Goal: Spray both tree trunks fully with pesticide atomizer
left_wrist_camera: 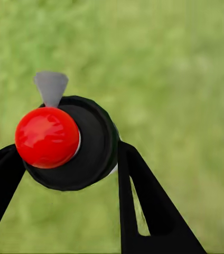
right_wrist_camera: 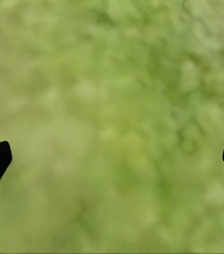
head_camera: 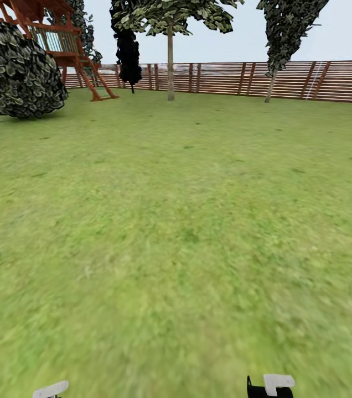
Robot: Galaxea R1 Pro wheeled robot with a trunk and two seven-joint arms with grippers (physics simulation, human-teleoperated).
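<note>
My left gripper is shut on the pesticide atomizer, a black round body with a glossy red cap and a grey nozzle, held above grass. The black fingers press it from both sides. My right gripper is open, its fingertips far apart with only blurred lawn between them. In the head view, two trees stand far off by the fence. One has a straight pale trunk at centre, the other a leaning pale trunk to the right. No pesticide shows.
Green lawn stretches ahead to a brown slatted fence. A large round bush and a red wooden playset stand at the far left, with a black-foliaged tree beside them. White arm parts peek in at the bottom edge.
</note>
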